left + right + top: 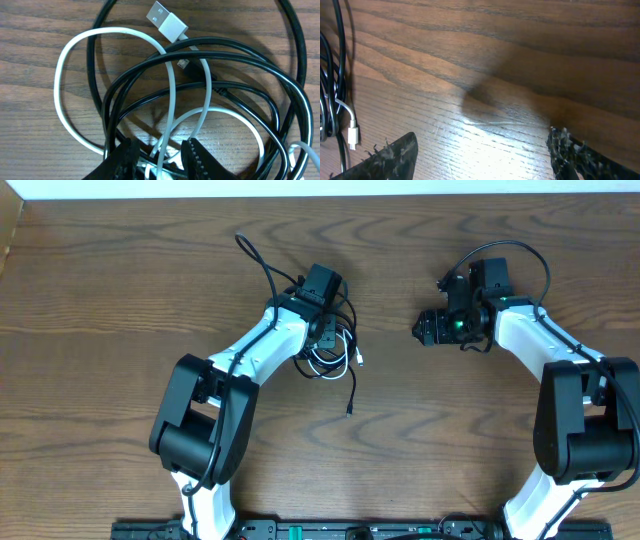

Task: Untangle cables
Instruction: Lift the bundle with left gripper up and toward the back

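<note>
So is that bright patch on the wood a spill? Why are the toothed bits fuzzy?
Right wrist view: it's glare on the table, no spill; the right gripper has fingers too close to focus. Left wrist view: cables sharp, shadowed.

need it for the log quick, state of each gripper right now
left gripper: narrowed around the white cable, grip cannot be told
right gripper: open, holding nothing

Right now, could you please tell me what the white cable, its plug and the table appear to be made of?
White cable: smooth, matte plastic or rubber jacket, bending in soft loops. Its plug: white plastic housing with a shiny metal tip. Table: wood or wood-look laminate; grain lines, slight sheen.
</note>
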`<state>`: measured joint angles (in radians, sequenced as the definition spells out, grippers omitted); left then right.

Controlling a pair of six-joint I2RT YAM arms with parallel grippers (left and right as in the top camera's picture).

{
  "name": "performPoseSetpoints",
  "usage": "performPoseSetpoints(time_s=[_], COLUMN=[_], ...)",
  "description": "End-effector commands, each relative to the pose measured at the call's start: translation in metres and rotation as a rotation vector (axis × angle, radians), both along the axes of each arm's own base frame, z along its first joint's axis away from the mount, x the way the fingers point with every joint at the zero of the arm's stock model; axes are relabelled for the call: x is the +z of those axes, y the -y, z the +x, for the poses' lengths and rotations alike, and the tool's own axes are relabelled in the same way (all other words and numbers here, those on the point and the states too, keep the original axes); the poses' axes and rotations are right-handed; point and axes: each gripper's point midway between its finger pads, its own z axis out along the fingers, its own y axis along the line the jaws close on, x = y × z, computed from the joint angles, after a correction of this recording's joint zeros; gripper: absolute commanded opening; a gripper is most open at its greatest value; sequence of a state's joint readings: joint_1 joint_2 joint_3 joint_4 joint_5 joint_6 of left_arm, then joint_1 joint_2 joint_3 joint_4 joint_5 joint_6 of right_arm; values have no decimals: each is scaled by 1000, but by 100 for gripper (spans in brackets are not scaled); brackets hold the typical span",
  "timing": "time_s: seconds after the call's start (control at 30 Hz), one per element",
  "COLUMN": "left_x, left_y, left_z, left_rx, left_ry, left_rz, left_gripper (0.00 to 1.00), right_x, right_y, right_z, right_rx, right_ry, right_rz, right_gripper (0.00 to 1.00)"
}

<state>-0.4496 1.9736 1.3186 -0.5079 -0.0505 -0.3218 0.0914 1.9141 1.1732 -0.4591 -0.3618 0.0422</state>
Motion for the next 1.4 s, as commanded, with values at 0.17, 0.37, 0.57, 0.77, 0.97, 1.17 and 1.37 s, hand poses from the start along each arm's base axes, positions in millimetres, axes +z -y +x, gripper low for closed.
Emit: performPoseSetpoints(time_s=[0.17, 0.37, 0.57, 0.77, 0.97, 1.17, 1.37], left_x=[-4, -5, -14, -13, 26, 101, 191], left_y=[1, 2, -2, 0, 7, 10, 11], left_z=[0, -2, -10, -6, 11, 18, 20], left_rx=[3, 1, 2, 1, 4, 2, 0], left_ry=[-4, -9, -30, -10, 81, 245, 470], left_rz=[-8, -12, -1, -10, -56, -133, -241], left_gripper=[24, 24, 21, 8, 8, 7, 7], right_x=[6, 6, 6, 6, 6, 6, 7], right_y=[-8, -9, -9, -9, -9, -9, -9], right_z=[1, 1, 1, 1, 1, 2, 2], right_rx=[10, 11, 12, 11, 11, 12, 12], right_ry=[17, 18, 18, 18, 18, 20, 23], right_rz=[1, 2, 1, 2, 2, 2, 2], right_gripper=[79, 79, 80, 79, 79, 79, 79])
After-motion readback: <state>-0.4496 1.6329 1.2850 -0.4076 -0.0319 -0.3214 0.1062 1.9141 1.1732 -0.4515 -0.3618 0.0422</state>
